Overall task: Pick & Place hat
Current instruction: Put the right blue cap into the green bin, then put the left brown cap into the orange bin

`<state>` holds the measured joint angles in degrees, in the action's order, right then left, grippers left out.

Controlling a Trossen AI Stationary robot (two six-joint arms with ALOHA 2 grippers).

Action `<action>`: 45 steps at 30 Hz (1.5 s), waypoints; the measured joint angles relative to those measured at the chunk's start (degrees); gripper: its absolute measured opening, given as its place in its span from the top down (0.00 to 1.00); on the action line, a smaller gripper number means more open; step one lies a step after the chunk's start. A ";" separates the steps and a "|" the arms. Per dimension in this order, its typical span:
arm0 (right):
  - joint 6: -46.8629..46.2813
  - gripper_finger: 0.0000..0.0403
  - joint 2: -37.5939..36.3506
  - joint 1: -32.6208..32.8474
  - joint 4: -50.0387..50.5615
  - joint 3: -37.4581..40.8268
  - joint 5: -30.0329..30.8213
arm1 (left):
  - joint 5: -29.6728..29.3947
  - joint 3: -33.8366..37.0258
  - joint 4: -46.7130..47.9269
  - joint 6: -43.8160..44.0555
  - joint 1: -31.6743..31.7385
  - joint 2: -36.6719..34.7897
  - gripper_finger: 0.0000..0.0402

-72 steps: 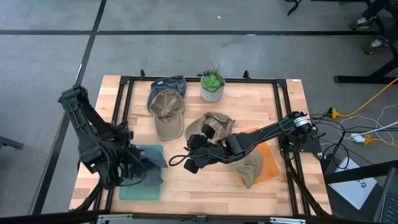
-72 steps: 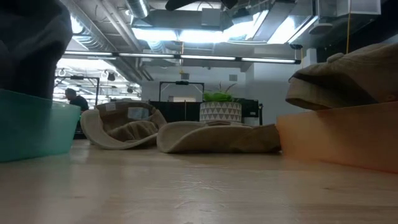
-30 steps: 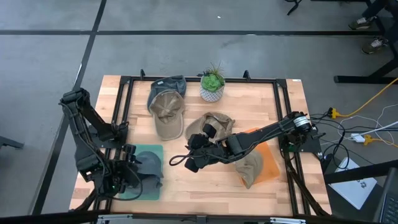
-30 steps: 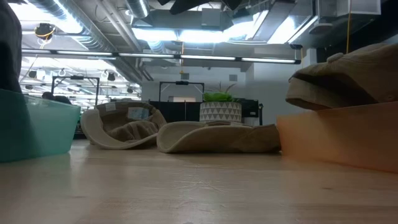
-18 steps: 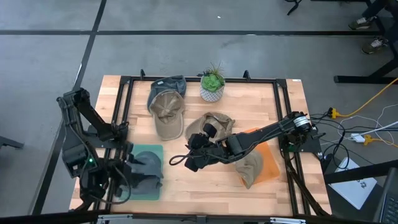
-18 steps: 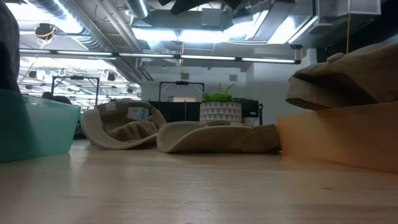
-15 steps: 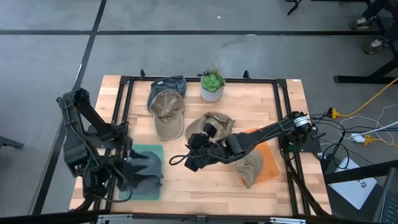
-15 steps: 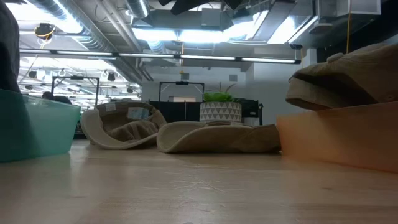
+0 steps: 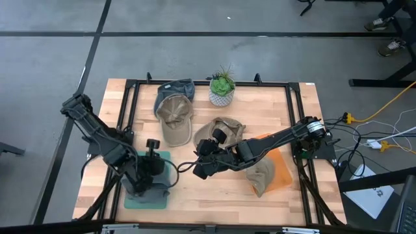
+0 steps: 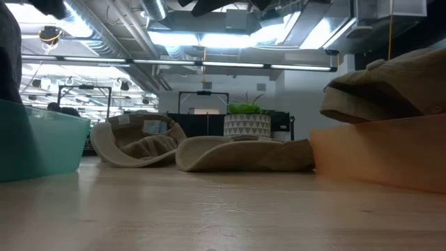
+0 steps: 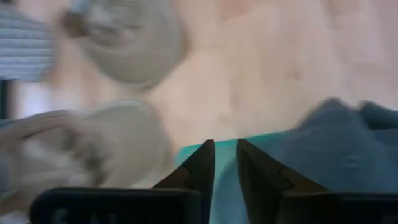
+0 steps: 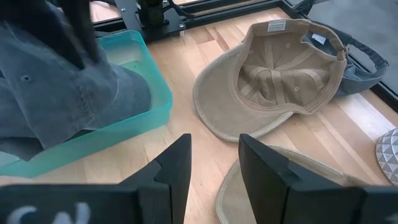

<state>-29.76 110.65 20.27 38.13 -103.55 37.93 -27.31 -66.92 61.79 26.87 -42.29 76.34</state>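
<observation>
A dark grey hat (image 9: 160, 188) lies in the teal tray (image 9: 133, 201) at the table's near left; the right wrist view shows the hat (image 12: 56, 93) heaped over the tray's wall (image 12: 146, 102). My left gripper (image 9: 156, 170) hovers over that tray, its fingers (image 11: 225, 155) a narrow gap apart, with the tray's rim (image 11: 186, 152) and the hat (image 11: 348, 146) below them. My right gripper (image 9: 197, 170) is open above bare wood mid-table, between the tray and the tan hats (image 12: 214, 146).
A tan cap (image 9: 174, 117) lies upside-down at the far side, against a blue-grey hat (image 9: 177, 88). Another tan cap (image 9: 226, 129) sits under my right arm. A third (image 9: 262, 174) rests on the orange tray (image 9: 281, 170). A potted plant (image 9: 221, 90) stands at the far edge.
My left arm has swung from the tray's near-left corner toward the table's right, over the tray, turning as it went. The grey hat stays in the tray. My right arm has kept still.
</observation>
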 joint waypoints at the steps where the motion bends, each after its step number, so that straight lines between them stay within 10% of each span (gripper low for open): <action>1: 0.00 0.67 0.00 0.00 0.00 0.00 0.00 | 2.29 0.57 -1.62 -0.88 0.26 0.00 0.88; 14: -0.14 0.67 0.00 0.00 0.24 0.00 0.00 | 22.99 8.45 -6.25 -2.68 -0.47 0.02 0.99; 31: -0.13 0.67 0.00 0.00 0.60 0.00 0.02 | 19.53 8.48 -15.40 -10.30 0.96 0.07 0.99; 45: 0.04 0.67 0.00 -4.25 1.25 0.00 -0.72 | 3.72 8.48 -11.38 -12.87 5.82 -9.76 1.00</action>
<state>-29.71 110.65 16.02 39.38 -103.55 37.21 -23.59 -58.43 50.41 14.00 -36.47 66.57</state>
